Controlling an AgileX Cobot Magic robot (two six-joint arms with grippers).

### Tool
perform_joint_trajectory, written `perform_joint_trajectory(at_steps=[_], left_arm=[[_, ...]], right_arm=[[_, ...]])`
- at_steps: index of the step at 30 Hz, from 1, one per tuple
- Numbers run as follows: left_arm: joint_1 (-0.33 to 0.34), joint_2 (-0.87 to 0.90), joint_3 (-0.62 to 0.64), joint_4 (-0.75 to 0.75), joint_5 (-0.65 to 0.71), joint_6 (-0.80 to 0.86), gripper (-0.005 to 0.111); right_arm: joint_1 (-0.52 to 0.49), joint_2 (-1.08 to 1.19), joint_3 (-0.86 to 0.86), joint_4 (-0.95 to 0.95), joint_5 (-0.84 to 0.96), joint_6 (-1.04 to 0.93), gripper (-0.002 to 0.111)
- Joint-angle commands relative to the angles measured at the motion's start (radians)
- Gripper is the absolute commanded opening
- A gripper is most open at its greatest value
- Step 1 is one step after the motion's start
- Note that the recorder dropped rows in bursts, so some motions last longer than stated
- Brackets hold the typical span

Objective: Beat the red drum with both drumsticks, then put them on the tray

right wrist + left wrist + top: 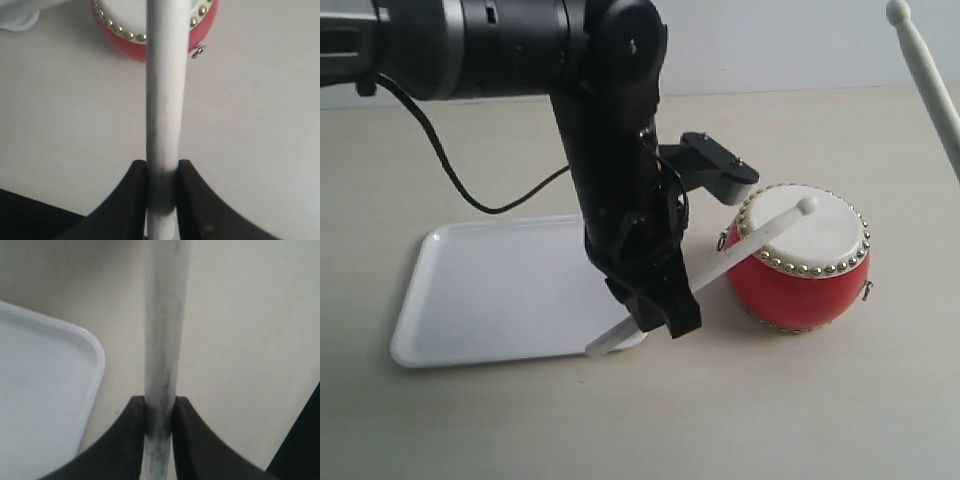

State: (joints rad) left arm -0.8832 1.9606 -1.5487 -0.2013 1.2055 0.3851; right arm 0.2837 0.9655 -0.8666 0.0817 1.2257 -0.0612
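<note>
Both grippers are clamped on sticks: the left gripper pinches the left stick near its butt, and the right gripper holds the right stick raised high, well above the drum.

Each grip is narrow, so a hard beat could make a stick pivot or slip in the jaws. The left stick's tip lies over the skin, possibly touching it. If the right stick comes down now, the 2 could cross. A sideways blow may shove the drum, and the left butt could snag the tray.

The drum stands upright just right of the tray, with a glossy red body and a cream, brass-studded skin.
</note>
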Motion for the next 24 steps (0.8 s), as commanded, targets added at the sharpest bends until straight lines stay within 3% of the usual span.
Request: perform_joint_trajectory(at_steps=[1,6,10,16,24], left_arm=[[0.023,-0.050,-0.011,0.011,0.016,0.003,0.000],[0.085,-0.133,-0.012,0.011,0.016,0.003,0.000],[0.116,-0.191,-0.012,0.004,0.016,0.003,0.000],[0.105,-0.166,-0.012,-0.032,0.016,0.001,0.000],[0.032,0.036,-0.012,-0.008,0.016,0.005,0.000]], right_arm=[[-0.005,0.043,0.067,-0.005,-0.005,0.003,0.000],[-0.005,0.198,0.240,-0.003,-0.005,-0.015,0.000],[-0.005,0.278,0.233,0.023,-0.005,-0.017,0.000],[-0.005,0.195,0.107,0.053,-0.005,-0.021,0.000],[-0.005,0.031,0.012,0.077,-0.005,-0.014,0.000]])
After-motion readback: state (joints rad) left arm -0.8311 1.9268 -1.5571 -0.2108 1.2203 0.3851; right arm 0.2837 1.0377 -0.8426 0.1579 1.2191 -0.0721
